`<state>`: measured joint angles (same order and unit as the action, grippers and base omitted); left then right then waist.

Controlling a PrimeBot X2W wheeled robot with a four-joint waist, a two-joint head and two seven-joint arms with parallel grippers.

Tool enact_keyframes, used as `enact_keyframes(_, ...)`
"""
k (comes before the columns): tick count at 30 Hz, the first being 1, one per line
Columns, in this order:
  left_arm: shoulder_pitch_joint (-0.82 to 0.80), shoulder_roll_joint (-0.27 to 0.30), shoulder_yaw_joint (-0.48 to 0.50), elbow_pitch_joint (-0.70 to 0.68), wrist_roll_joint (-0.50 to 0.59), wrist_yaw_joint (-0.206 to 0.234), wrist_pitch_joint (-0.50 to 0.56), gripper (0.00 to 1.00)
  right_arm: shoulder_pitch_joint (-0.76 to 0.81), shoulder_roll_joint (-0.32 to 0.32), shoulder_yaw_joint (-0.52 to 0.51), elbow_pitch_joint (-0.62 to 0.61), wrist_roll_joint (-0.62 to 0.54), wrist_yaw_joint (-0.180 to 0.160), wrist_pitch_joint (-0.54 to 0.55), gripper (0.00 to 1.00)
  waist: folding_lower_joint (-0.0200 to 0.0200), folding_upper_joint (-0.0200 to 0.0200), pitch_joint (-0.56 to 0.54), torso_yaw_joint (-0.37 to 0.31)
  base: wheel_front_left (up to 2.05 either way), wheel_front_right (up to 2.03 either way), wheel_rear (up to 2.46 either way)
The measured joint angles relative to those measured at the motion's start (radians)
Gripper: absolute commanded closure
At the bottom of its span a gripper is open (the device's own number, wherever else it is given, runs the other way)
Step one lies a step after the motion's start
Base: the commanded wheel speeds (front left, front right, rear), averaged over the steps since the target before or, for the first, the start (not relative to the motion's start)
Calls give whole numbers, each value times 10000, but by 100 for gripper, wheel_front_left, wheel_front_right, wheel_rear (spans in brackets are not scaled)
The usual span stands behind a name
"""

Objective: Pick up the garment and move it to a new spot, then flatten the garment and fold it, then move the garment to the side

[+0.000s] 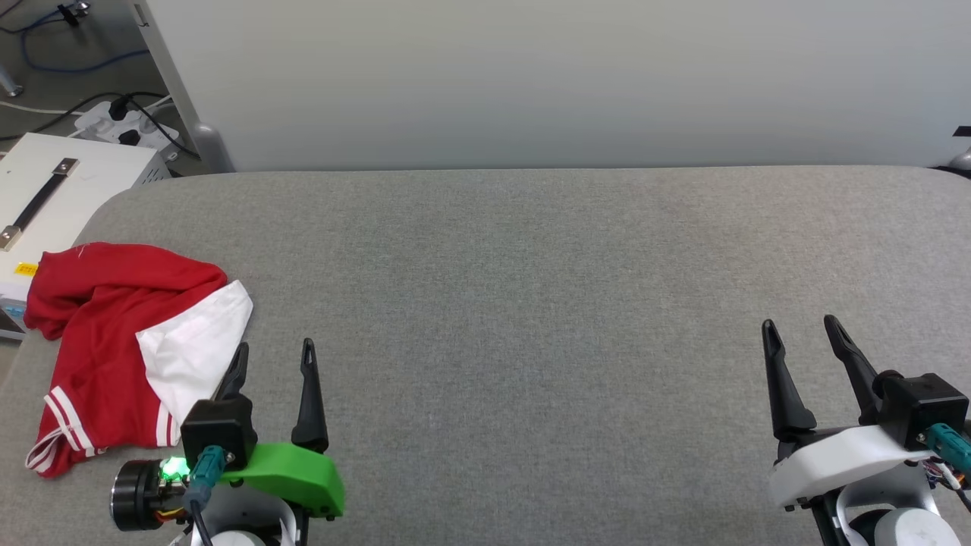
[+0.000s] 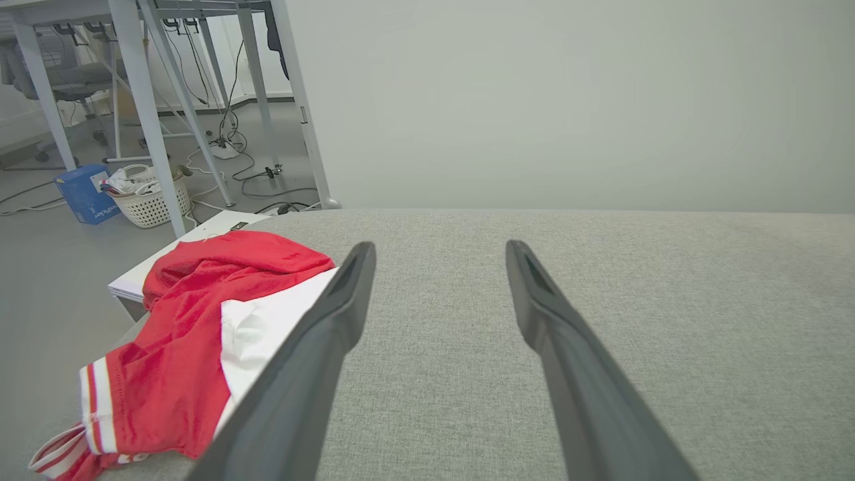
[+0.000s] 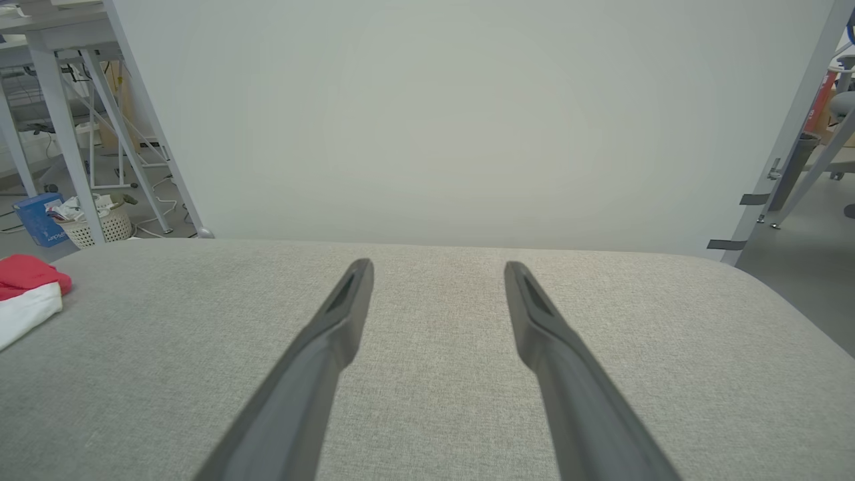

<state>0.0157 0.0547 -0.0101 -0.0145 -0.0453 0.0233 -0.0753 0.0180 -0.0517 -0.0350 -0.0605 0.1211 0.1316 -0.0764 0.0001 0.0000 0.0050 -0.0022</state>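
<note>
1. Nearest, at the near left, the left gripper point(image 1: 274, 345) stands with its two fingers spread wide and nothing between them; its left finger overlaps the white sleeve in the head view, and I cannot tell whether it touches
2. At the near right, the right gripper point(image 1: 800, 322) is just as wide apart and empty, over bare counter point(image 1: 531, 303), well apart from the cloth
3. The garment point(image 1: 106, 341) lies crumpled just left of the left gripper and reaches the counter's left edge: striped trim at its near end, white sleeve on its right, red body bunched farther back
4. The step in hand is likely the pick-up, and the left arm is the better placed; it should swing left, come down on a thick red ridge, not the flat sleeve, and close on several layers
5. Lifting high enough for the trailing trim to clear the surface, then carrying toward the open middle, gives room to flatten; a thin pinch near the edge could let the cloth slide off
6. Count: two grippers with two fingers each, one garment, one counter; farther left, one white box point(image 1: 45, 189); beyond, one pale panel point(image 1: 531, 76)
</note>
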Motion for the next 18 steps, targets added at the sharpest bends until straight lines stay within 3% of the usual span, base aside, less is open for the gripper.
enact_keyframes(18,31,0,-150,-50,-128,0,-403,0,200,0,104,-341,86,0,-428,0,0,0,25,0,0,0,0)
